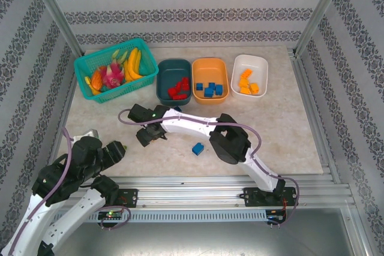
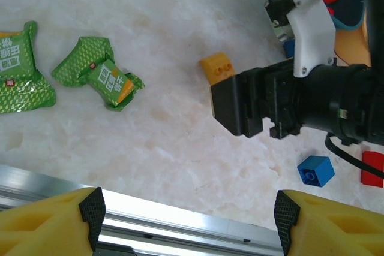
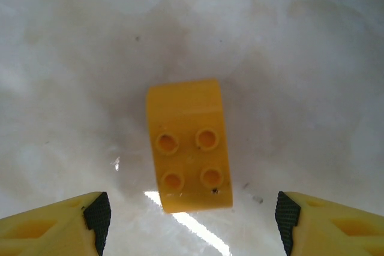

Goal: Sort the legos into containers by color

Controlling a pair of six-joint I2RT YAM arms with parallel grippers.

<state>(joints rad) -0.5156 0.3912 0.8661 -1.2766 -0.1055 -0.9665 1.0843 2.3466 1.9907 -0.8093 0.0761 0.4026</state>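
- The dark teal tub point(image 1: 163, 82) holds a heap of red legos point(image 1: 179, 88).
- The orange tub point(image 1: 210, 66), just to its right, holds several blue legos point(image 1: 211, 89).
- The white tub point(image 1: 259, 67), at the right end of the row, holds orange-yellow legos point(image 1: 248, 82).
- The teal mesh basket point(image 1: 90, 64), left of the tubs, carries toy fruit point(image 1: 123, 67).
- A yellow brick point(image 3: 189, 145) lies studs-up on the table point(image 1: 288, 124). The right claw point(image 3: 192, 217) hangs above it, fingers spread wide to either side and touching nothing.
- The right arm point(image 1: 198, 125) stretches from its base at the near right edge leftward across the table, elbow raised, wrist turned down in front of the dark teal tub.
- A blue brick point(image 1: 198, 147) sits loose on the table beside that arm; the left wrist view also catches a red brick point(image 2: 373, 169) at the picture's edge.
- The left arm point(image 1: 66, 172) is folded low at the near left corner. The left claw point(image 2: 189, 223) has its fingers apart, with nothing between them.
- Two green packets point(image 2: 99, 73) lie on the table ahead of the left claw.
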